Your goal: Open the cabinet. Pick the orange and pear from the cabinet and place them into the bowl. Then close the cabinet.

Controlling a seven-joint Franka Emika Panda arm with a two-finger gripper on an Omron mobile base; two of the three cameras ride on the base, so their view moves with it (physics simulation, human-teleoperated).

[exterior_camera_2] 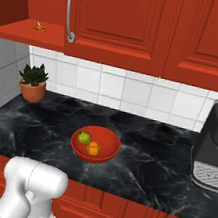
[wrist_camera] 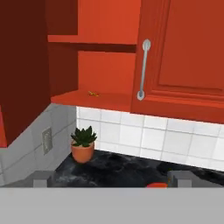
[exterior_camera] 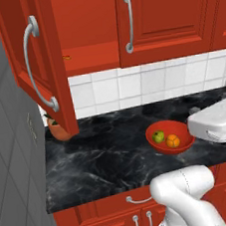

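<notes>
Bowl (wrist_camera: pixel 156 185) holding orange (exterior_camera: pixel 172 140) and pear (exterior_camera: pixel 158 136) sits on the counter ahead of the released, empty tool (wrist_camera: pixel 113 177).

Showing glossy red lacquer on the cabinet (exterior_camera: pixel 139 21), with smooth brushed-metal handles (exterior_camera: pixel 129 21). Gleaming as polished black marble veined in white across the counter (exterior_camera_2: pixel 149 153). Looking like glazed white ceramic on the wall tiles (exterior_camera_2: pixel 134 92). Shining smooth and red on the bowl (exterior_camera_2: pixel 109 140). Appearing matt and earthy on the terracotta pot (wrist_camera: pixel 82 152). Reading as smooth white plastic on the arm (exterior_camera: pixel 187 188).
</notes>
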